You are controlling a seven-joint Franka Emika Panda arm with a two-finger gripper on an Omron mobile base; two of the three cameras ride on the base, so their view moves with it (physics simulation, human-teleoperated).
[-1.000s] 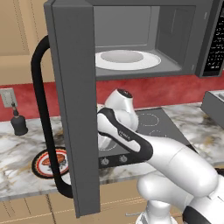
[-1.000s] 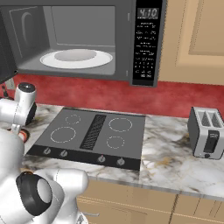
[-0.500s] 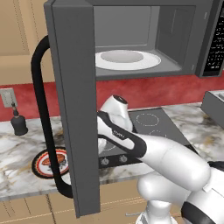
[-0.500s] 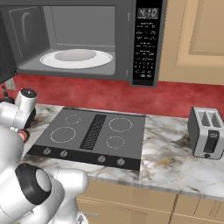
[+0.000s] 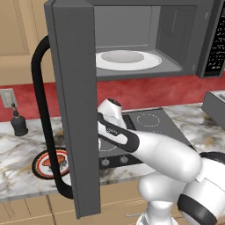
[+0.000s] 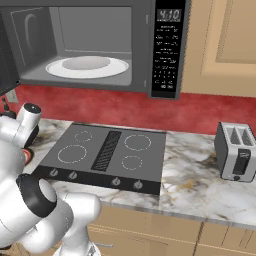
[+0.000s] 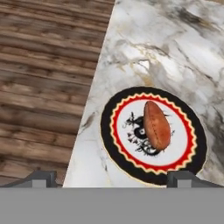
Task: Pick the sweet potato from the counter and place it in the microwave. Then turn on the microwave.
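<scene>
Marble worktop [image 7: 175, 48] runs close to its edge beside the wooden floor [image 7: 43, 74], and the sweet potato [image 7: 156, 125] lies on a round red-rimmed plate [image 7: 192, 154] there, well below the open microwave [image 5: 132, 44]. A careless descent could roll the tuber or nudge the plate towards that edge. The claw [image 7: 112, 178] hangs above, tips wide apart, holding nothing.

open microwave door [image 5: 74, 110] hangs over the plate [image 7: 113, 131]; sweet potato [image 7: 156, 125] lies unobstructed from above.
</scene>
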